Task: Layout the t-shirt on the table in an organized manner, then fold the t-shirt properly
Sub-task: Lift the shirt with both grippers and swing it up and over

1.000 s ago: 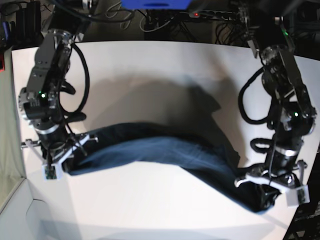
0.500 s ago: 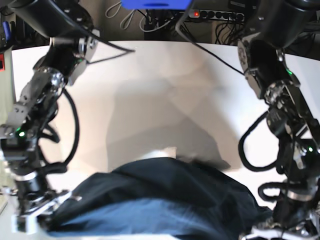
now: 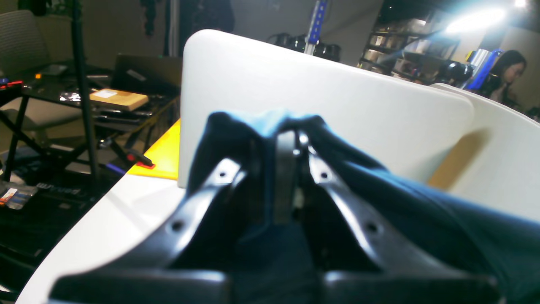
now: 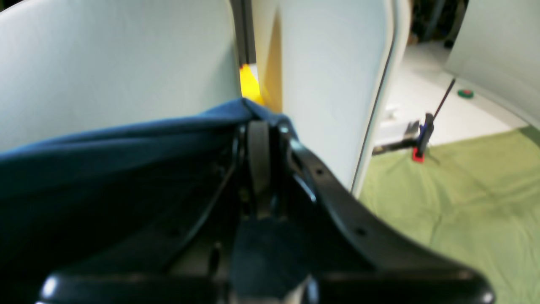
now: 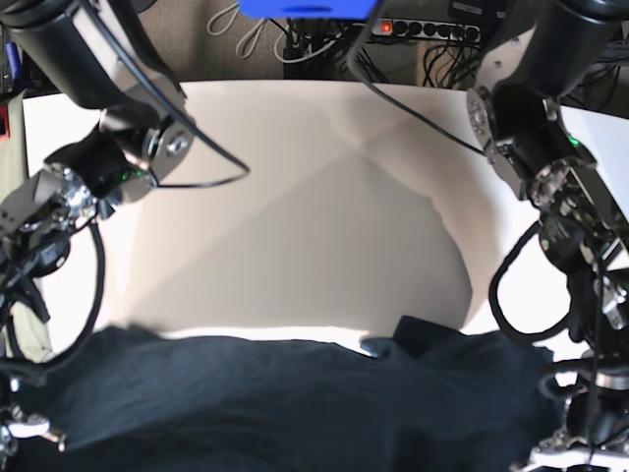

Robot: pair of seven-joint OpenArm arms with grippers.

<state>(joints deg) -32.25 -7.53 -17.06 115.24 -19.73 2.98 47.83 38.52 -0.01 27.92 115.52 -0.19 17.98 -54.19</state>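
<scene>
Base view: navy t-shirt stretches sideways above the table, left gripper and right gripper each clamping an end.

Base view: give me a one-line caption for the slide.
Two arms hold the dark blue t-shirt stretched wide above the white table.

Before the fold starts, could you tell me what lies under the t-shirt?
Beyond the t-shirt, bare white table shows; what lies beneath the cloth is covered.
</scene>
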